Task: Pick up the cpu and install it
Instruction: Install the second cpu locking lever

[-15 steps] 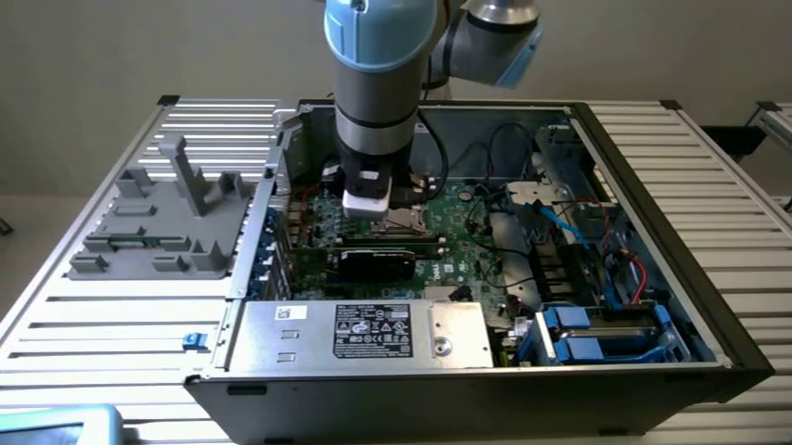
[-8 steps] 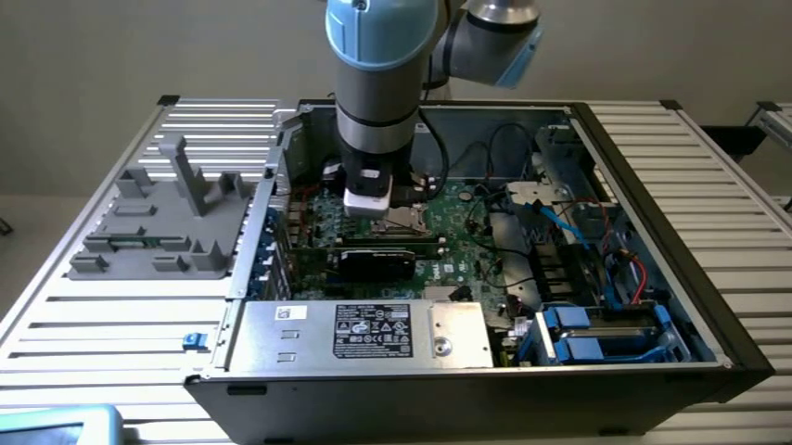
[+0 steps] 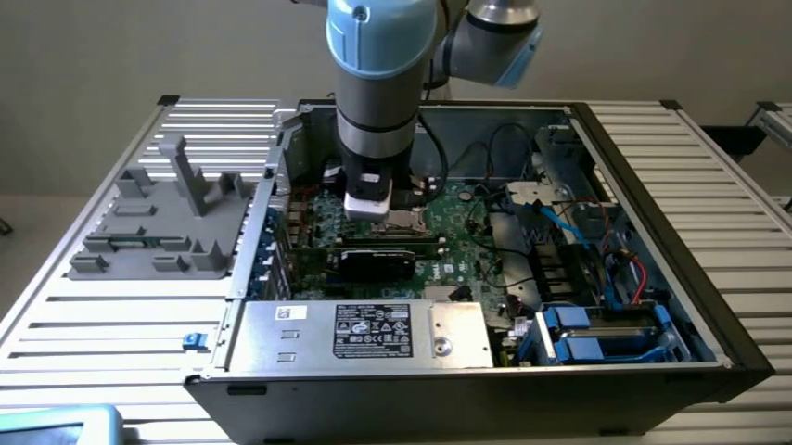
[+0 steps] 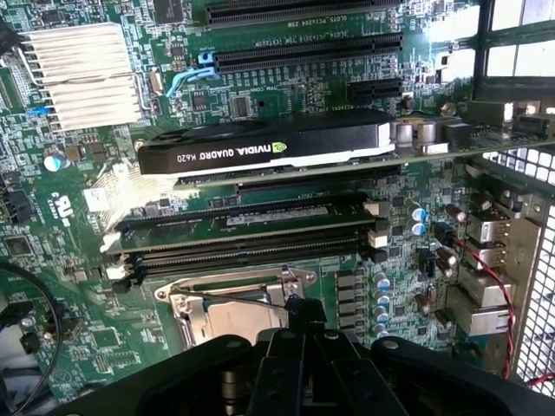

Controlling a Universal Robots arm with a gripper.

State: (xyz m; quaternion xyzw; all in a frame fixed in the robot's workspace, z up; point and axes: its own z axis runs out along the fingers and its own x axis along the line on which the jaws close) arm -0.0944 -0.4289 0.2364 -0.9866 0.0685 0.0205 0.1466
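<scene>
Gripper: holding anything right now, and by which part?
Nothing. The gripper is shut, poised right over the silver metal CPU socket frame on the green motherboard, but no chip is visible between its tips.

I count one graphics card [image 4: 269, 149], one finned heatsink [image 4: 80, 76], four long memory slots [image 4: 247, 227], one socket frame [image 4: 234, 303], and perhaps six small capacitors [image 4: 381, 303]; glare hampers that tally.

Socket [image 4: 234, 316] centre perhaps hidden behind the closed jaws, cpu unseen.
</scene>
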